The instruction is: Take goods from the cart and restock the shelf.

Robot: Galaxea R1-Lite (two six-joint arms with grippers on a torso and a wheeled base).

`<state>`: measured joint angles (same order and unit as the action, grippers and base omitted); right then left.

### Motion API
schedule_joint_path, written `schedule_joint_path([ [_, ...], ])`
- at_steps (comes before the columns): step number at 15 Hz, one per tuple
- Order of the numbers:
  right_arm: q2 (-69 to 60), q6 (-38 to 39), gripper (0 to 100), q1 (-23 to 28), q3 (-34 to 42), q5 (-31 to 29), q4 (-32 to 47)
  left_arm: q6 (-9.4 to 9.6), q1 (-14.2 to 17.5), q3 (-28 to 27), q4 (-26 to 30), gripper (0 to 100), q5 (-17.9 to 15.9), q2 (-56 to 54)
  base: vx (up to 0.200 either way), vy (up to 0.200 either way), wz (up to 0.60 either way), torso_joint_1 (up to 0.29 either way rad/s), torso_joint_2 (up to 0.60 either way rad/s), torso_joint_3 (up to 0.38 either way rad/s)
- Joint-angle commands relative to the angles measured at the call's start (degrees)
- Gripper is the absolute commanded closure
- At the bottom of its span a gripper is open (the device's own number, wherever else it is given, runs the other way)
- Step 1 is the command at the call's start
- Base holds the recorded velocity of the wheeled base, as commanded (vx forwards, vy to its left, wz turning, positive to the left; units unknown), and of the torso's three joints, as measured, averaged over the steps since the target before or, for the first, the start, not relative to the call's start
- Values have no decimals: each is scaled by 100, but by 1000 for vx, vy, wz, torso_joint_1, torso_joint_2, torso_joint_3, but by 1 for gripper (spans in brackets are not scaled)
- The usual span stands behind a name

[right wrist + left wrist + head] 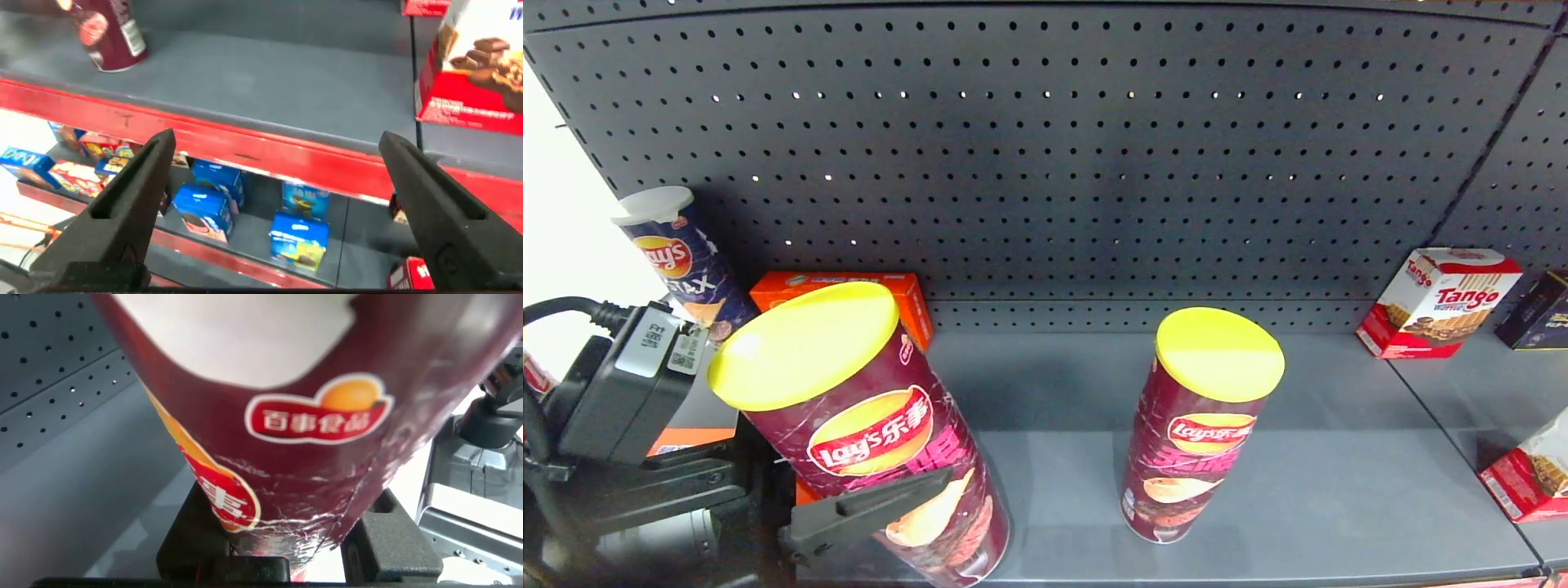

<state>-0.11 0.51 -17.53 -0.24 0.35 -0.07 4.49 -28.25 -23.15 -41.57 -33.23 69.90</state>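
Canister (866, 425), tilted, is pinched in the left claw (278, 539) beside the upright can (1201, 425); released askew, it could be toppled off the shelf (1054, 392).

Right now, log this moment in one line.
left gripper: shut on maroon chip can | right gripper: open | second can: upright on shelf
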Motion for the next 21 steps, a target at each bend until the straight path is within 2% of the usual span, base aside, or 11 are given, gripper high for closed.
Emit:
schedule_joint_path([
  [1,239,10,0,74,16,-202,7,0,3,-32,0,100,-34,6,0,0,0,0,0,0],
  [4,617,2,0,619,16,-211,7,0,-6,-32,-9,100,-96,6,0,0,0,0,0,0],
  [5,732,-7,0,1568,24,-194,-1,0,3,-32,-9,100,-105,-3,0,0,0,0,0,0],
  [6,661,-7,0,1832,24,-158,-1,0,-6,-23,-9,100,-105,-12,0,0,0,0,0,0],
  [7,363,-7,0,1691,24,-158,-1,0,-6,-23,-18,100,-105,-12,0,0,0,0,0,0],
  [9,90,2,0,1753,24,-114,-19,0,-6,-23,-18,100,-105,-12,0,0,0,0,0,0],
  [13,72,-25,0,1753,24,-132,-19,-9,-6,-49,-9,100,-105,-3,0,0,0,0,0,0],
  [15,72,-25,0,1753,24,-132,-19,-18,12,-199,26,100,10,-12,0,0,0,0,0,0],
  [19,72,-25,0,1753,24,-132,-19,-18,-76,-884,70,100,10,419,0,0,0,0,0,0],
  [21,72,-25,0,1753,24,-132,-19,-27,-260,-1165,404,100,45,437,0,0,0,0,0,0],
])
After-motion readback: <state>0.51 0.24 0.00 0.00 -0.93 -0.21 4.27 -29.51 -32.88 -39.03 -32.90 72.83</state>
